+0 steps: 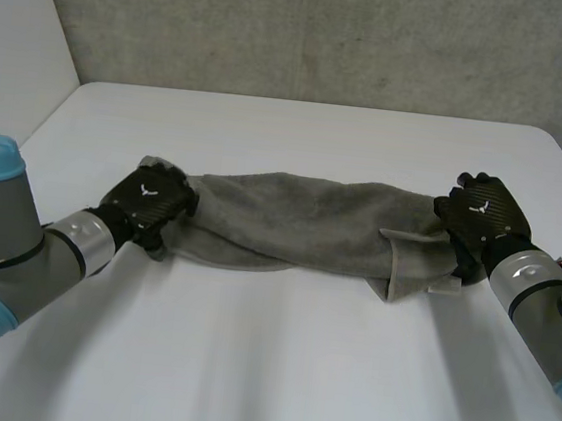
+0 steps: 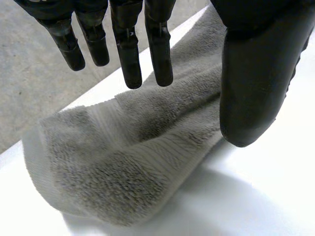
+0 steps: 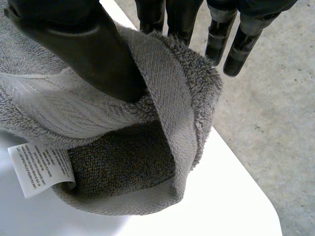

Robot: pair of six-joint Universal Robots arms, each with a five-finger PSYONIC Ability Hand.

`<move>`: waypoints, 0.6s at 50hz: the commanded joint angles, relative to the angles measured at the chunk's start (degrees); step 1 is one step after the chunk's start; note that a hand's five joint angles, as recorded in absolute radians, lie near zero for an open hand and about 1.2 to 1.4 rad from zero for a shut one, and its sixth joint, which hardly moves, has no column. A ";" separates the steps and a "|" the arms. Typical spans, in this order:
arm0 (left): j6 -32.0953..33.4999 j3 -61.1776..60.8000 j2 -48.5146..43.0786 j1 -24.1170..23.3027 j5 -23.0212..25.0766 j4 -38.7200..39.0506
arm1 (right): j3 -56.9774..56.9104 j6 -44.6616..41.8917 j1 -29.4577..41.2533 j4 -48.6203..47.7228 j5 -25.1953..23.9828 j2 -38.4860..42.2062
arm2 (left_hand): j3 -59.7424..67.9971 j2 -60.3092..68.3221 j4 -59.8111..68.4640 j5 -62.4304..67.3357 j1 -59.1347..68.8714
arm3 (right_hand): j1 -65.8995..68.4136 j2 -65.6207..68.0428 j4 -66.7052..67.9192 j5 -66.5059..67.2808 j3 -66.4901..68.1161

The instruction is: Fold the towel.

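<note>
Your right hand (image 3: 98, 54) has its thumb dug into one end of the towel (image 1: 300, 223), pinching the rim against straight fingers; your left hand (image 2: 251, 88) hangs with fingers straight over the other end, gripping nothing. Close it there before lifting, so both ends travel evenly. Beyond the hands, the smooth white table (image 1: 274, 371) runs to a grey wall (image 1: 330, 35).

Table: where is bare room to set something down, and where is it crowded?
Bare: the wide strip of table between the towel and the far edge, and the near stretch from the towel to the front edge. Crowded: the middle band, where the towel runs from the left hand to the right hand.
</note>
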 commanded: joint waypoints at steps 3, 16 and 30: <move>2.96 1.45 -5.16 -0.41 -0.68 0.53 | 0.22 -0.09 0.15 0.41 -0.08 -0.02 | -2.91 -1.16 -3.36 0.36 -1.14 | 5.85 5.68 -4.37 4.24 -2.41; 9.57 6.55 -10.53 -0.32 -1.30 0.45 | 0.22 -0.09 0.06 0.41 -0.08 0.07 | -2.91 0.35 -3.36 1.87 0.36 | 5.85 5.68 -4.37 4.24 -2.41; 8.60 9.19 -10.18 -1.64 -2.44 0.62 | 0.31 0.00 0.15 0.41 -0.08 0.07 | -2.91 17.51 -3.36 19.04 17.53 | 5.85 5.68 -4.37 4.24 -2.41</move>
